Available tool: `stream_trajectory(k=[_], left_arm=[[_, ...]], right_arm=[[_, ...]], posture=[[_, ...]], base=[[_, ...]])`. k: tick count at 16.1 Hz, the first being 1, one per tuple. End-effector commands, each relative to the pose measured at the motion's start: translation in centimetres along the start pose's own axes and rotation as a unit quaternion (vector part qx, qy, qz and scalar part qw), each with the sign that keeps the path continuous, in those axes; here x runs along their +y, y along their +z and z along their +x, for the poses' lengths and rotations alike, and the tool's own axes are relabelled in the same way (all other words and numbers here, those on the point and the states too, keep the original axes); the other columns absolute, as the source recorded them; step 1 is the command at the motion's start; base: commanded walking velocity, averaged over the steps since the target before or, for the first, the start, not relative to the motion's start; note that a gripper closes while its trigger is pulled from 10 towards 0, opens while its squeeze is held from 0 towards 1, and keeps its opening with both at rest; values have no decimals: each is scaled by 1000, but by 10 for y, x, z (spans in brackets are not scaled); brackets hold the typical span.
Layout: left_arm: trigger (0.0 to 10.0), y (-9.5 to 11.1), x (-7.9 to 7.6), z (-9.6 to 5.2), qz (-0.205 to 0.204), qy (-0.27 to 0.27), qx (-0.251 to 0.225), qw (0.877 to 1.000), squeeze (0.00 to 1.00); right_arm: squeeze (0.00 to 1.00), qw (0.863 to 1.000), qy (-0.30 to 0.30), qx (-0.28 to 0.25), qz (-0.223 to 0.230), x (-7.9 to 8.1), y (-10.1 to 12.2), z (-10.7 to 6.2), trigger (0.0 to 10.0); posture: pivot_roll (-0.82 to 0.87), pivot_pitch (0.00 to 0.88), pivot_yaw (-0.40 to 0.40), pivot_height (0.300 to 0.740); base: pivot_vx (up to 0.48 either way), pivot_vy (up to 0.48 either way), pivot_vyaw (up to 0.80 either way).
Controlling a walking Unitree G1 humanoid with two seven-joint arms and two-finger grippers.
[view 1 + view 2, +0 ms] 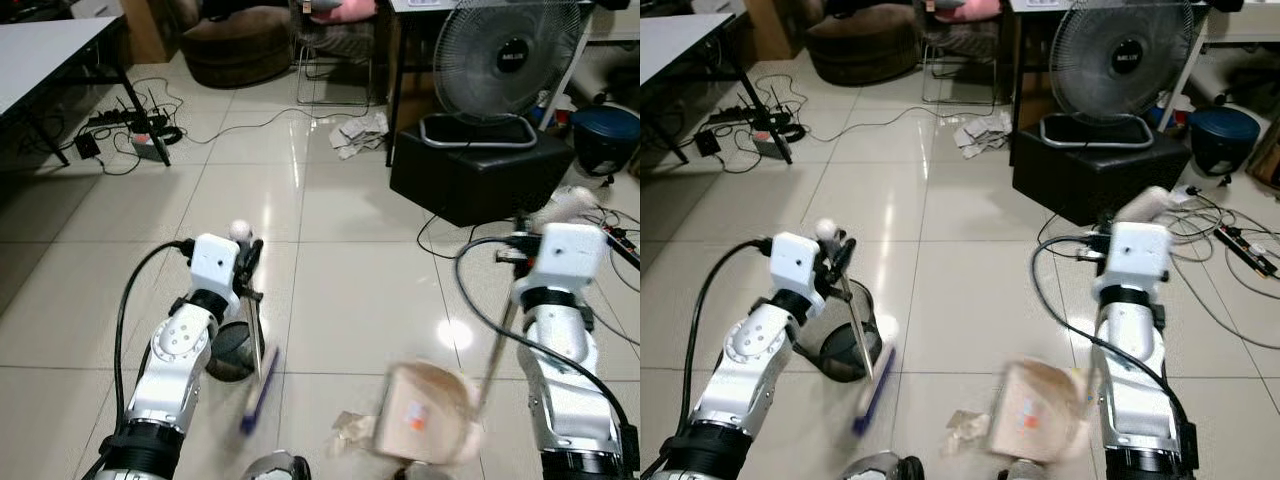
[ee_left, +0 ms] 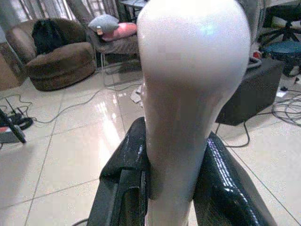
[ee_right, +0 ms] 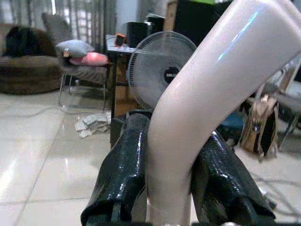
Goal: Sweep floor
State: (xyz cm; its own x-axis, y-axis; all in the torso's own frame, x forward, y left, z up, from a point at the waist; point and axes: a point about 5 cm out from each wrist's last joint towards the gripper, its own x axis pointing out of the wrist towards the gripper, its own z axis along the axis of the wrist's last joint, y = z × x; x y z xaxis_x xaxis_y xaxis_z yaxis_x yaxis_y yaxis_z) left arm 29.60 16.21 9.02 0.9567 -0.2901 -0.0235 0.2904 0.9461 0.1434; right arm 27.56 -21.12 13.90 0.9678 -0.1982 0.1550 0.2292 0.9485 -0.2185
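The slim broom with a pale cream handle and blue brush head (image 1: 258,388) is held tilted over the glossy beige tiled floor (image 1: 340,270), its brush end low on the tiles just beside a black round object (image 1: 232,350) under the left arm. The left gripper (image 2: 160,188) is closed around the rounded top of the broom's handle, one black finger (image 2: 123,183) pressed on each side. A beige dustpan (image 1: 425,412) on a long pale handle (image 3: 197,99), blurred in the head views, is seen right of the brush head, low over the floor, with a crumpled scrap of pale paper (image 1: 350,430) touching its left edge. The right gripper (image 3: 164,188) is clamped on the bent upper end of that handle, which is squeezed between its fingers.

Farther from the broom, across the floor, a black box-shaped stool (image 1: 480,170) is seen with a grey pedestal fan (image 1: 505,60) standing on it. More crumpled white paper (image 1: 358,132) lies left of the stool. A brown round pouf (image 1: 235,45) stands beyond the paper, and a tangle of black cables with a power strip (image 1: 130,125) lies under a grey table (image 1: 40,55), well left of the broom.
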Motion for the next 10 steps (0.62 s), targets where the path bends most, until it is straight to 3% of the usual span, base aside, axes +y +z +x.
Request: stream_trajectory(k=[1, 4, 8, 10], left_arm=[[10000, 7, 1, 4, 19, -5, -13, 1000, 0], [10000, 6, -1, 6, 20, -8, -11, 1000, 0], [10000, 3, -4, 14, 18, -15, -6, 1000, 0], [10000, 0, -8, 19, 21, -16, -1, 1000, 0]], right_arm=[[0, 999, 20, -24, -28, 5, 4, 1, 10000], [0, 998, 27, -37, -33, 11, 2, 4, 10000], [0, 995, 70, -45, -54, 36, -11, 10, 10000], [0, 990, 96, -56, -86, 48, -14, 12, 10000]], posture=[[-3, 80, 94, 740], [-3, 79, 103, 740], [3, 87, 109, 740], [6, 107, 105, 740]], base=[[0, 0, 0], [0, 0, 0], [0, 0, 0], [0, 0, 0]])
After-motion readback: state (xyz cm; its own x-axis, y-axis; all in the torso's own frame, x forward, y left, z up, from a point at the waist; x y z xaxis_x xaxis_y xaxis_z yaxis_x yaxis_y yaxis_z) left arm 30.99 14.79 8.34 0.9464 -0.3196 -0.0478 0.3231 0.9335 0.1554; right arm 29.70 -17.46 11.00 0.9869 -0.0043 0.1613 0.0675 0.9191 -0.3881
